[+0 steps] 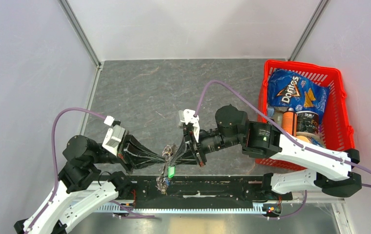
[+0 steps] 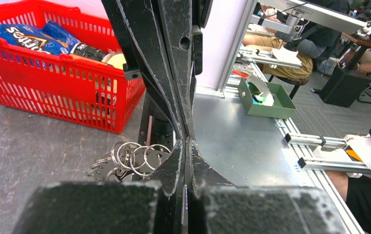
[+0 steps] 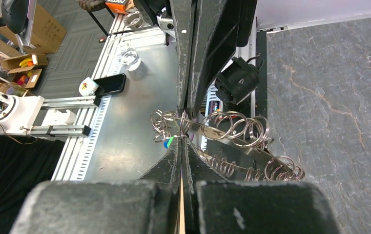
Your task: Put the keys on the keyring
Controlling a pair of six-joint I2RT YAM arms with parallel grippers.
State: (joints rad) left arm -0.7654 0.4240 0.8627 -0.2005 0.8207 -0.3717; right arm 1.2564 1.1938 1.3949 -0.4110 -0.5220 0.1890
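The left arm's black tool (image 1: 158, 157) and the right arm's black tool (image 1: 175, 157) meet tip to tip at six o'clock, high above the grey stone-look table (image 1: 139, 87). Both are pinched closed. A bunch of shiny silver key rings (image 1: 167, 152) sits between them. A little green-headed key (image 1: 172, 171) hangs just below. A red plastic basket (image 1: 342, 97) of snacks stands at three o'clock.

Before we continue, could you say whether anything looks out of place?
The keyring, pinched by the left gripper and right gripper, hangs above the near edge of the table, green key dangling; a slip might lose it.
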